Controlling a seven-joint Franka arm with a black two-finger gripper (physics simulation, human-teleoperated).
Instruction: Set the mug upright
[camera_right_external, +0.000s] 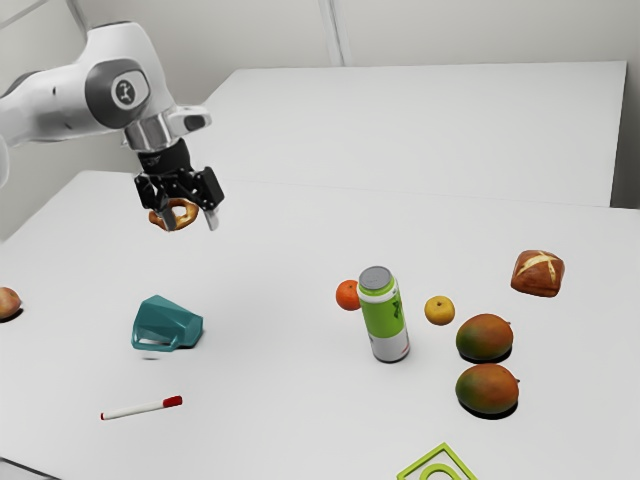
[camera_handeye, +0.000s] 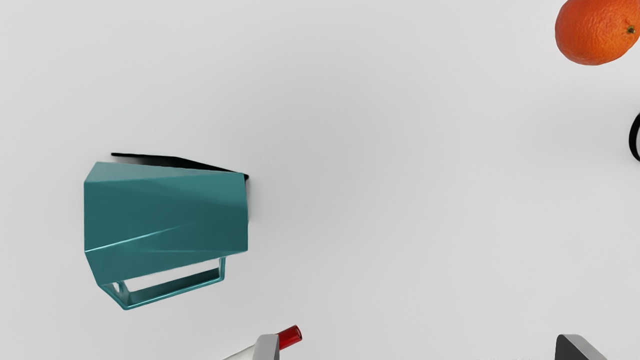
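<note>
Lime-green, angular and nearest the camera, a frame (camera_right_external: 422, 460) lies at the near edge of the surface as the exterior view has it, cut off by the picture's border. Towards the near left corner we've got a white marker (camera_right_external: 140, 409) with a red cap, lying near the mug on its handle side. Out in the middle stands a green and white bottle (camera_right_external: 384, 320), upright and well apart from the mug, an orange (camera_right_external: 348, 295) just behind it and a yellow fruit (camera_right_external: 440, 310) near it. Over to the exterior view's right, two mangoes (camera_right_external: 485, 338) (camera_right_external: 488, 388) sit one behind the other, with a bread roll (camera_right_external: 538, 273) beyond them. Round to the left edge, a brown, roundish thing (camera_right_external: 8, 302), and towards the far edge, a ring-shaped pastry (camera_right_external: 157, 217), partly hidden by our end effector (camera_right_external: 190, 226).

And that end effector hangs above the surface, fingers spread wide, gripping nothing, bare surface between the tips in our wrist view; one fingertip overlaps the marker there.

Now the teal mug (camera_right_external: 165, 323)! It's down on its side between the left edge and the bottle, wide end towards that left edge, narrower end towards the bottle, its angular handle (camera_handeye: 175, 295) pointing to the near edge.
</note>
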